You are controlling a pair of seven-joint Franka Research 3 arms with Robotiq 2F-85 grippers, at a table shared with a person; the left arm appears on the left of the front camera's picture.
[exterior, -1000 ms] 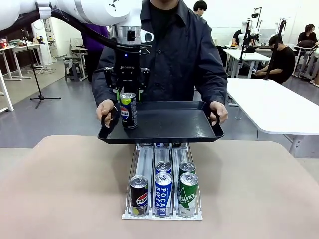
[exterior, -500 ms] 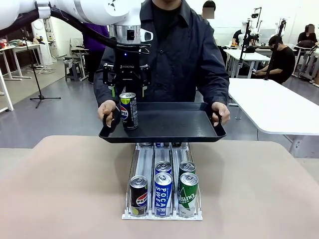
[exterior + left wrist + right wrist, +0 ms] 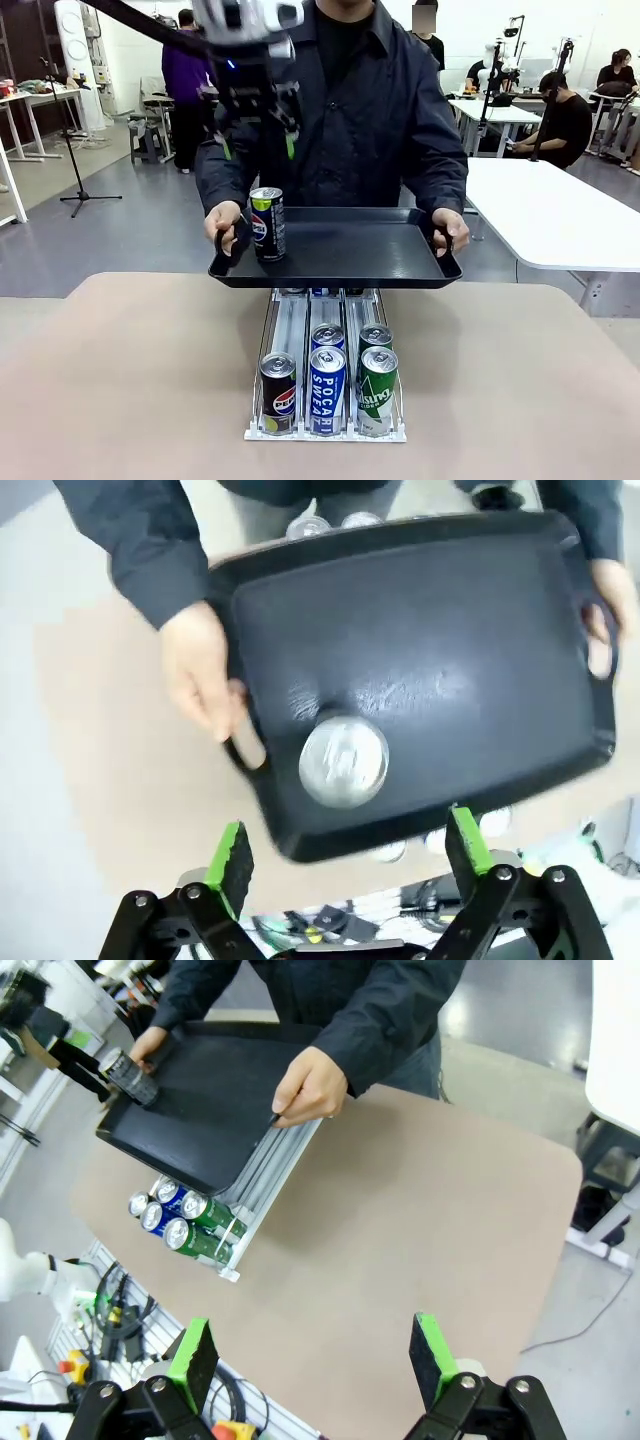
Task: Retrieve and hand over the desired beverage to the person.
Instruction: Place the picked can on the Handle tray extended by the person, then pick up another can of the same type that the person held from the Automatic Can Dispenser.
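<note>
Left gripper [image 3: 258, 148] hangs in front of the chest of the person [image 3: 380, 110], above the picture-left end of the black tray [image 3: 350, 248]. Its jaws are spread wide with nothing between them. From its own wrist camera the green pads [image 3: 232, 852] stand far apart and touch nothing. Pepsi can [image 3: 267, 224] stands upright on the tray near that same end, below the gripper and well apart from it. Seen from above, its silver lid [image 3: 343, 761] sits close to the tray edge nearest the fingers. The person, in a dark collared jacket, holds the tray by its end handles over the far end of the rack: one hand [image 3: 226, 222] at picture left, just beside the can, the other hand [image 3: 452, 230] at picture right. White three-lane rack [image 3: 325, 432] lies on the table [image 3: 130, 380]. It holds a second Pepsi [image 3: 278, 392] in the left lane, two blue cans [image 3: 327, 388] in the middle, the front one marked Pocari Sweat, and two green cans [image 3: 377, 390] at right. Right gripper [image 3: 313, 1358] hovers high over the table, jaws wide apart, empty.
</note>
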